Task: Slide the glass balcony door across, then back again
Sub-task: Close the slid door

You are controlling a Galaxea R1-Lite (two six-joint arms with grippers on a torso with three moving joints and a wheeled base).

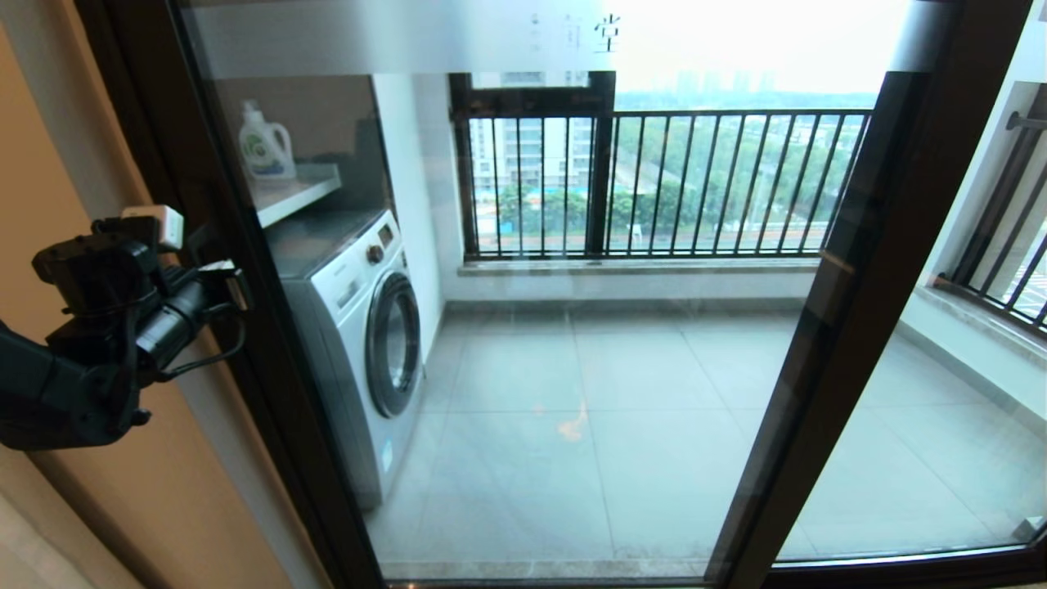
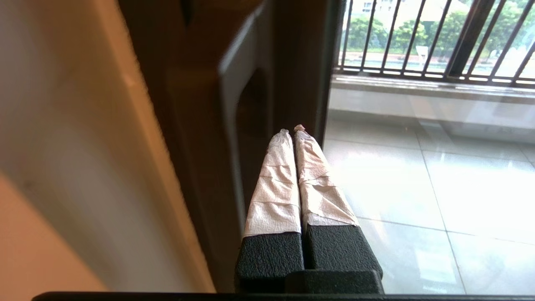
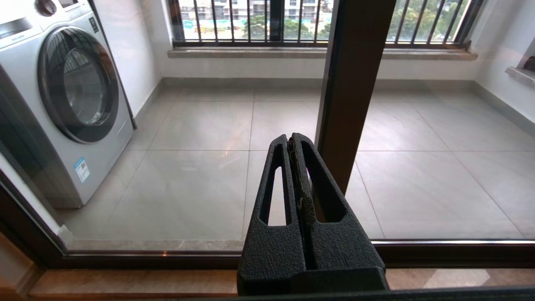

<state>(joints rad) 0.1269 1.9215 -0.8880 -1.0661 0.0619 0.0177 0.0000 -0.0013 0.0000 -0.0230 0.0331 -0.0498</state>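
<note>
The glass balcony door (image 1: 622, 425) fills the head view, with a dark brown frame (image 1: 270, 368) and a frosted top strip bearing Chinese characters (image 1: 605, 33). Its left stile stands against the orange wall. My left gripper (image 1: 233, 282) is at mid height on that stile. In the left wrist view the left gripper (image 2: 291, 130) is shut, holding nothing. Its taped fingertips (image 2: 282, 138) lie in the recess beside the dark bar handle (image 2: 228, 83). My right gripper (image 3: 291, 140) is shut and empty, low in front of the glass beside a brown stile (image 3: 351, 83). It is outside the head view.
Behind the glass stand a white washing machine (image 1: 368, 343), a detergent bottle (image 1: 266, 147) on a shelf, and a black railing (image 1: 654, 184). The orange wall (image 1: 49, 204) is close on the left. A second glass panel (image 1: 941, 450) lies to the right. The floor track (image 3: 125, 255) runs below.
</note>
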